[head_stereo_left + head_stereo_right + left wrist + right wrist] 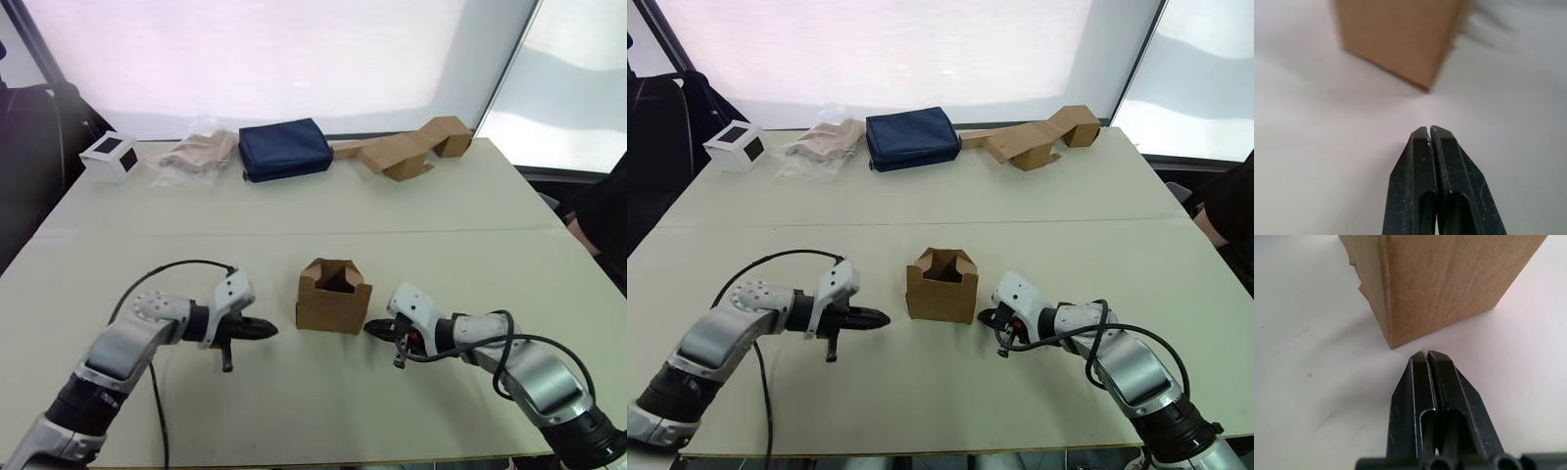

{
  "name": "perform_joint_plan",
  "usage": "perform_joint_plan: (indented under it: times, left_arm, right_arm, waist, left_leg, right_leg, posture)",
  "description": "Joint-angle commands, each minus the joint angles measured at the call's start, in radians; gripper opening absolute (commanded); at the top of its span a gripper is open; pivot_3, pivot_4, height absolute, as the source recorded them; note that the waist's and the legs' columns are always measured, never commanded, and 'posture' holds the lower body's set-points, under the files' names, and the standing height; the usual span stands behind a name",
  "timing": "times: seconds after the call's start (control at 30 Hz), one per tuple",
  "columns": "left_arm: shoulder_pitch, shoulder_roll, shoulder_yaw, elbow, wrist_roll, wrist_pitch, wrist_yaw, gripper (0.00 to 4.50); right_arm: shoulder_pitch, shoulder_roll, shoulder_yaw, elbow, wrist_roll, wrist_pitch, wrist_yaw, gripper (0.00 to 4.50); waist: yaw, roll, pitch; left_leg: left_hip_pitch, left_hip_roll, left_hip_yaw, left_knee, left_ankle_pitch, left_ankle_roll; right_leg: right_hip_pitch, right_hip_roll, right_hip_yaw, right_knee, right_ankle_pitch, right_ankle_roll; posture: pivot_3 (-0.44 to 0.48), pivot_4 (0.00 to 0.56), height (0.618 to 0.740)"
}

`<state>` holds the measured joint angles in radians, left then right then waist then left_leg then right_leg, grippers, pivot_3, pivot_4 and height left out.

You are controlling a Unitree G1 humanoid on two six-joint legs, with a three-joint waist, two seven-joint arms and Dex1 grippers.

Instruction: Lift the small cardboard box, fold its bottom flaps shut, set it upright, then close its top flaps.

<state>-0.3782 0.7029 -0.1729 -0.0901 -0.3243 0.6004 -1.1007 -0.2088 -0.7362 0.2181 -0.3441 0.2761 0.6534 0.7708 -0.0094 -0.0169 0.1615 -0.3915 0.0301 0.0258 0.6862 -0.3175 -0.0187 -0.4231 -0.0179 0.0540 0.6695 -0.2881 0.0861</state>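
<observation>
Sitting mid-table (509, 206), small cardboard box (331, 305) upright, opening up, roughly cubic, no clear long axis; top flaps (338, 270) standing open. Left gripper (268, 331) near box's left, fingers pressed together, empty. Right gripper (371, 328) just beside box's right lower corner, likewise closed, empty. Beyond box, far edge: white cube (110, 157), plastic bag (196, 157), navy pouch (285, 149), cardboard strip (407, 149).

The box (333, 297) at frame centre is plain brown corrugated cardboard, matt, with a faintly fibrous face and a ragged edge in the right wrist view. The surface (294, 211) is smooth, pale and matt. Both end effectors, left (266, 331) and right (373, 329), have black, slightly speckled, semi-matt plastic-looking fingers (1422, 186).
</observation>
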Motion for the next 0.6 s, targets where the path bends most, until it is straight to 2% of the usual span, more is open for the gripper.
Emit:
perform_joint_plan:
  times: [0.03, 0.27, 0.37, 0.6]
  left_arm:
    - [-0.043, -0.027, -0.002, 0.033, 0.021, -0.039, 0.02, 0.04]
    - [-0.051, -0.088, -0.037, 0.021, 0.034, -0.044, 0.04, 0.04]
    - [-0.033, -0.114, -0.046, -0.021, 0.004, -0.011, 0.041, 0.04]
    - [-0.007, -0.119, -0.052, -0.061, 0.005, 0.013, 0.053, 0.04]
  right_arm:
    - [-0.037, 0.013, -0.04, 0.039, -0.045, -0.064, -0.033, 0.0]
    - [-0.05, 0.022, -0.04, 0.008, -0.028, -0.065, -0.005, 0.0]
    - [-0.053, 0.013, -0.023, 0.0, -0.051, -0.053, -0.003, 0.0]
    - [-0.042, 0.003, -0.034, -0.023, -0.054, -0.034, 0.007, 0.0]
  waist:
    - [-0.002, 0.0, 0.0]
    - [-0.004, 0.0, 0.0]
    - [-0.003, 0.0, 0.0]
    - [-0.004, 0.0, 0.0]
  left_leg:
    - [0.0, 0.0, 0.0, 0.0, 0.0, 0.0]
    - [0.0, 0.001, 0.0, 0.0, 0.0, 0.0]
    - [0.0, 0.001, 0.0, 0.0, 0.0, 0.0]
    - [0.0, 0.001, 0.0, 0.0, 0.0, 0.0]
  right_leg:
    - [0.0, 0.0, 0.0, -0.001, 0.0, 0.0]
    - [-0.001, 0.001, 0.0, 0.001, 0.0, 0.0]
    - [-0.001, 0.0, 0.0, 0.001, 0.0, 0.0]
    - [-0.001, 0.0, 0.001, 0.001, 0.0, 0.0]
  posture:
    - [0.0, 0.15, 0.74]
    - [0.0, 0.15, 0.74]
    - [0.0, 0.15, 0.74]
    - [0.0, 0.15, 0.74]
